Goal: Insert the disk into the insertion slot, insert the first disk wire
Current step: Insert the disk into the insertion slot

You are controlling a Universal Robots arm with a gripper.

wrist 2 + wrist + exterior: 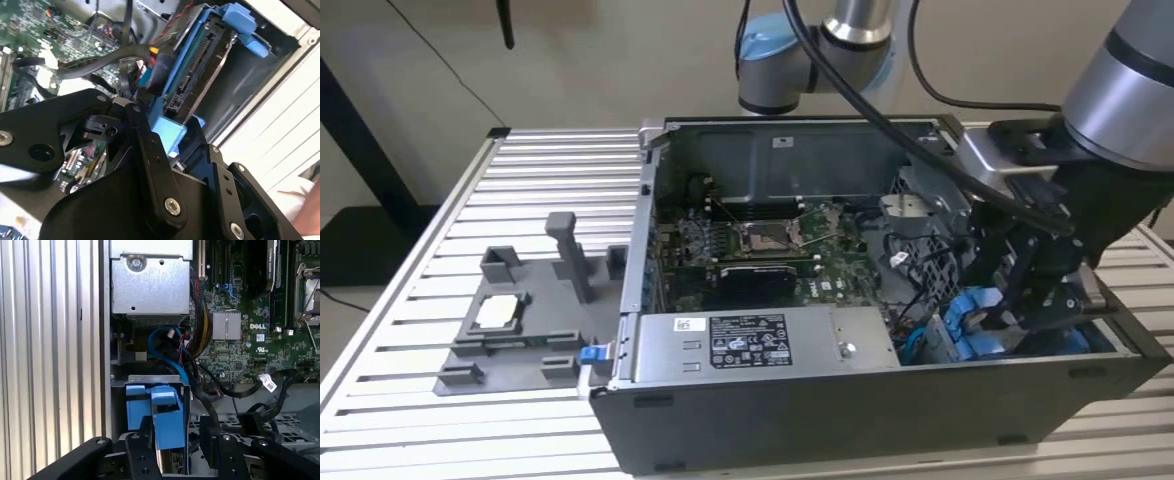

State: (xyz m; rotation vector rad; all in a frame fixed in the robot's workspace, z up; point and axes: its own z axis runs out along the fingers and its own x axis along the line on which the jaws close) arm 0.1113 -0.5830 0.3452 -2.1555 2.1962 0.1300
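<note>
The gripper (1034,300) is seen reaching down into the open computer case (854,410), which is carried by the slatted table (547,170), at the case's near corner on the exterior view's right. There the disk (167,420) is stood on edge in the insertion slot (150,379), its blue carrier lined up with the bay's grey metal lip so that it can be guided by the bay's walls. In both wrist views the fingers (137,455) are placed on either side of the carrier's outer end. They are judged to be part open around the disk, and the disk appears largely seated. The drive's connector edge (192,85) is turned upward, presumably so that it can be reached by the loose cables (100,65) lying just beside it. None is seen plugged in.
</note>
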